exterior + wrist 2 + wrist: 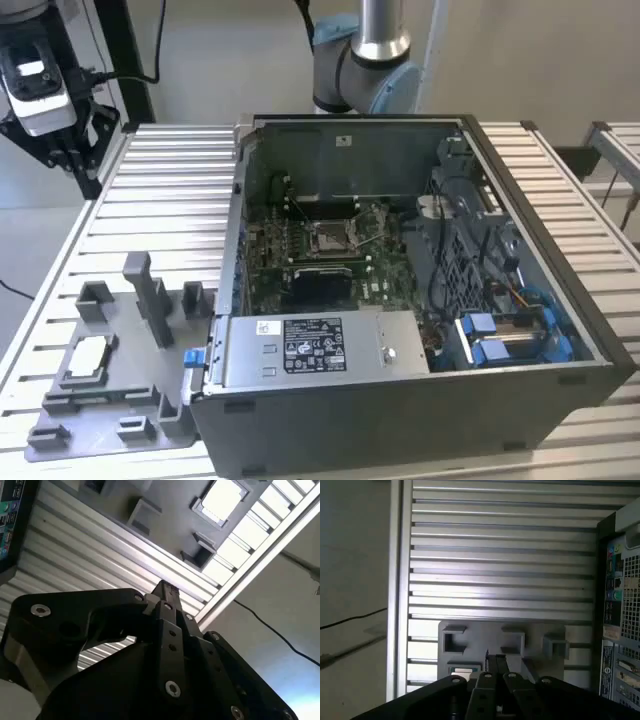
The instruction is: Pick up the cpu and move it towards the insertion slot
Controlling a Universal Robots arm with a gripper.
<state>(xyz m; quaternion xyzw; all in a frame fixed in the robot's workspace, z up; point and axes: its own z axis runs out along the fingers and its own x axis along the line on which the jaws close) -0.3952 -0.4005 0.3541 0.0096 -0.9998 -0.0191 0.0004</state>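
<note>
Hovering at the exterior view's left, above the outer edge of the slatted table (170, 200), the gripper (80, 165) has its fingers (167, 615) pressed together on nothing. Bare slats lie open between it and the grey tray (130, 400) near the table's front corner. There the cpu (90, 355) sits flat in a square recess, well apart from the gripper. Rightward, the open computer case (600, 345) walls in the insertion slot (330, 237) on its green board.
</note>
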